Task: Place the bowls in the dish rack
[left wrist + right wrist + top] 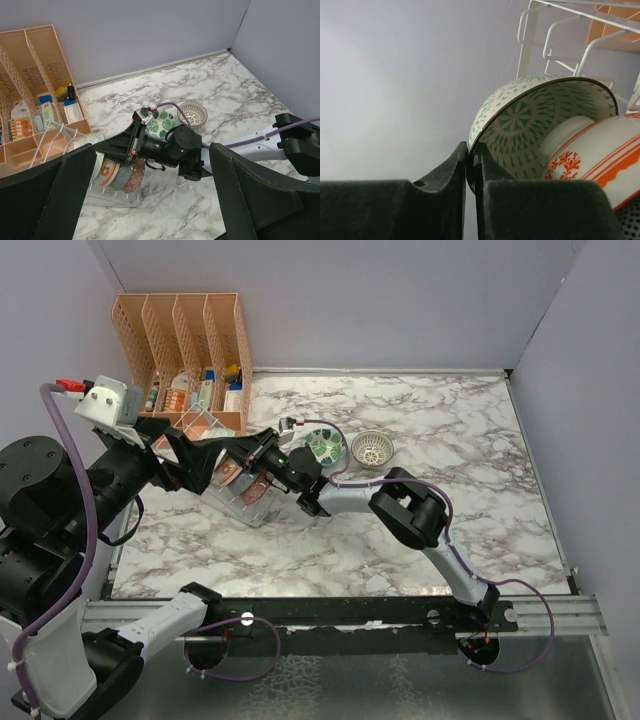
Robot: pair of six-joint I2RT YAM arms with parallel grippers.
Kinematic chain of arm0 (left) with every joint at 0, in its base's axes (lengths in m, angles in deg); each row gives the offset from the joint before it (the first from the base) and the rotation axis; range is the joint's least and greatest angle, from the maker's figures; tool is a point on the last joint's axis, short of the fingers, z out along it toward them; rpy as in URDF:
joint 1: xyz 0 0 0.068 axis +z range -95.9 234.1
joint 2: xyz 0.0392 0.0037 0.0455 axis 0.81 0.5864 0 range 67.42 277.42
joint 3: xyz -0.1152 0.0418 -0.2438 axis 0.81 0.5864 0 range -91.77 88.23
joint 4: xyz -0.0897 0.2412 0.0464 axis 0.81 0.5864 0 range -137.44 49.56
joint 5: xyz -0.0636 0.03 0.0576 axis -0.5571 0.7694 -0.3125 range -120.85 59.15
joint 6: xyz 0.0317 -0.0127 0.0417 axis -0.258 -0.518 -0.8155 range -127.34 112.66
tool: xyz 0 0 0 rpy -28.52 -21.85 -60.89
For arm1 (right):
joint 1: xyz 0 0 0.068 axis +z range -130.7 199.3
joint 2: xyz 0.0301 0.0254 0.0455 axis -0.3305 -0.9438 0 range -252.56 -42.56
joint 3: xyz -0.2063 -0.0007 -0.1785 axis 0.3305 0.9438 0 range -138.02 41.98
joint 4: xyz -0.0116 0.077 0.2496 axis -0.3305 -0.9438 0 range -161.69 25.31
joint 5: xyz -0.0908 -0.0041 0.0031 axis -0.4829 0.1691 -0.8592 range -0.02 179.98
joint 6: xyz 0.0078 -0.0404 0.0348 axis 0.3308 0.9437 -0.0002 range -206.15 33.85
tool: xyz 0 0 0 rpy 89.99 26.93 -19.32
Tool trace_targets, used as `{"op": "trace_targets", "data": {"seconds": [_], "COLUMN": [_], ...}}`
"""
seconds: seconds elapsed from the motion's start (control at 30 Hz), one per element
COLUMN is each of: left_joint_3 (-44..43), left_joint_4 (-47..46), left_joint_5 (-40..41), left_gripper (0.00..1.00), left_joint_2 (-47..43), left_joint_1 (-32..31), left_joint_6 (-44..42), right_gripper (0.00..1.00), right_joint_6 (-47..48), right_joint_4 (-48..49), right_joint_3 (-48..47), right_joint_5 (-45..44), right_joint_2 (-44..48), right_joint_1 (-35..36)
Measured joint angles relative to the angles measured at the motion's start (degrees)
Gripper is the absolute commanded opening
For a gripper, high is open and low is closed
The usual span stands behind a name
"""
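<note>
**Gripper state.** The right gripper is clenched on the rim of the pale green bowl, with one finger inside the wall and one outside. The left gripper is spread wide, holds nothing and hovers over the rack.

**Location.** The pale green bowl stands on edge in the rack, at the end of the row, right beside the orange-red bowl. Two bowls sit on the table near the rack: the leaf bowl and, just beside it, the lattice bowl.

**Handling (my judgement).**
- Glazed ceramic is stiff, brittle and slick.
- I take each bowl by the rim, one finger inside, and grip firmly so that it cannot pivot.
- I lower it slowly between the dividers, because ceramic striking ceramic chips.
- The rack looks light and may slide under a sideways push, so I let go only once the bowl leans on a divider.
</note>
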Motion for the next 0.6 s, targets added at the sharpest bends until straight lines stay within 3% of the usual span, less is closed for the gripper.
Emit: {"op": "trace_targets", "data": {"seconds": [0.23, 0.6], "left_joint_3": [0.66, 0.37], "left_joint_4": [0.0, -0.07], "left_joint_5": [0.0, 0.26], "left_gripper": [0.99, 0.99], "left_joint_2": [-0.02, -0.02], "left_joint_1": [0.0, -0.02], "left_joint_6": [-0.52, -1.11], "right_gripper": [0.35, 0.54], "right_joint_6": [-0.31, -0.31], "right_joint_4": [-1.51, -11.39], "right_joint_3": [0.0, 0.02], "right_joint_5": [1.29, 4.28], "right_joint_2": [-0.15, 3.65], "right_joint_1": [-0.22, -0.26]}}
